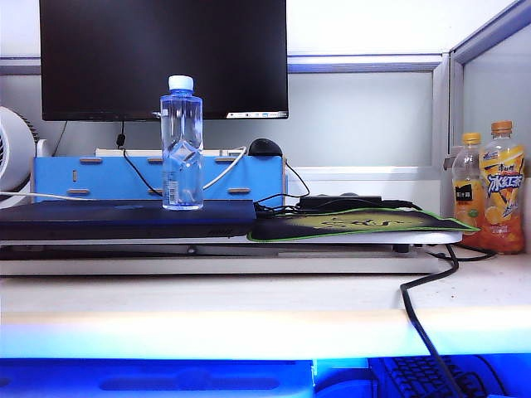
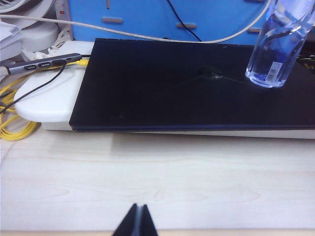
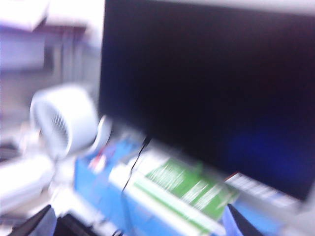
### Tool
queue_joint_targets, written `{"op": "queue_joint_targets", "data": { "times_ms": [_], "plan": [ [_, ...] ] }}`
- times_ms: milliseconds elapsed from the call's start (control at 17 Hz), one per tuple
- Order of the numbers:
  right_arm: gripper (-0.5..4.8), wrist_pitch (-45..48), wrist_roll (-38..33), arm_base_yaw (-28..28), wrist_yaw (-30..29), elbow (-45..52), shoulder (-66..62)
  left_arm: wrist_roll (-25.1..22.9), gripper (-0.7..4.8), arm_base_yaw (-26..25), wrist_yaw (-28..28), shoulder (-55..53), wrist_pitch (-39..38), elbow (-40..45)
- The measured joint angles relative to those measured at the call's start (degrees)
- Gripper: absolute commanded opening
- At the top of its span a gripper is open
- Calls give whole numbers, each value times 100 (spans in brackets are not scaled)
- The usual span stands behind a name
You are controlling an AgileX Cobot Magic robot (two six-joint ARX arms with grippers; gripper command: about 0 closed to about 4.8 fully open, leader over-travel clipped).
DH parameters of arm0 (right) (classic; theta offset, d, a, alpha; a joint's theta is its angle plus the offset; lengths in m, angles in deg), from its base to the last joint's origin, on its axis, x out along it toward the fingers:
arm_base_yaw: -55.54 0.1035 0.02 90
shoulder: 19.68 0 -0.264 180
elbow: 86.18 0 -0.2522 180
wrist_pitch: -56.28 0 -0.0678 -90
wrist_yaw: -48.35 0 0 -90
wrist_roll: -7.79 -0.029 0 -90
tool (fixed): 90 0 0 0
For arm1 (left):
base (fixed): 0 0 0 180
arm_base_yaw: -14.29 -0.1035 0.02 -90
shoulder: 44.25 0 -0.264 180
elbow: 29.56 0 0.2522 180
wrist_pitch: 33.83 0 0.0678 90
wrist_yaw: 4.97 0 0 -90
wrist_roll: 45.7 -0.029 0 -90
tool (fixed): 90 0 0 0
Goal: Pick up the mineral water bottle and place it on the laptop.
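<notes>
Mineral water bottle: the mineral water bottle stood upright on the laptop, white cap up, at about 9 o'clock from the exterior view's centre, nothing gripping it.
Laptop: the dark slab lay flat and closed on a white stand on the tabletop; in my left wrist view the bottle's base rested on the lid just beside its faint logo.
My left end effector: my left end effector hung low over the bare pale tabletop, well apart from the laptop's near edge, its two dark fingertips pressed together and clamped on nothing.
My right end effector: my right end effector showed only as two dark fingertips at the corners of a badly blurred right wrist view, standing wide apart with nothing between them, facing the black monitor and a white fan.
Backdrop: the monitor filled 12 o'clock in the exterior view above a blue organiser.
Right side: a green-edged mouse pad lay at 3 o'clock, and two orange-capped juice bottles stood farther out toward the edge.
Cables: a black cable ran across the tabletop toward 5 o'clock; yellow cable coiled beside the stand in my left wrist view.
</notes>
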Motion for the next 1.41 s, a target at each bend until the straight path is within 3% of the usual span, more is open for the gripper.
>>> {"op": "queue_joint_targets", "data": {
  "times_ms": [293, 646, 880, 1115, 1233, 1409],
  "plan": [
    [479, -769, 227, 2, 214, -17, 1908, 0, -2, 0, 0, 0, 2, 0],
    [479, -2553, 599, 2, 555, -9, 3993, 0, -2, 0, 0, -2, 2, 0],
    [479, -2970, 601, 2, 581, -22, 5134, 0, -2, 0, 0, 0, 2, 0],
    [479, -3947, 601, 2, 638, -31, 5759, 0, -2, 0, 0, 0, 2, 0],
    [479, -4909, 555, 7, 1040, -20, 5895, 0, -2, 0, 0, 0, 2, 0],
    [479, -5652, 17, 7, 1154, 289, 6002, 0, -2, 0, 0, 0, 2, 0]
  ]
}}
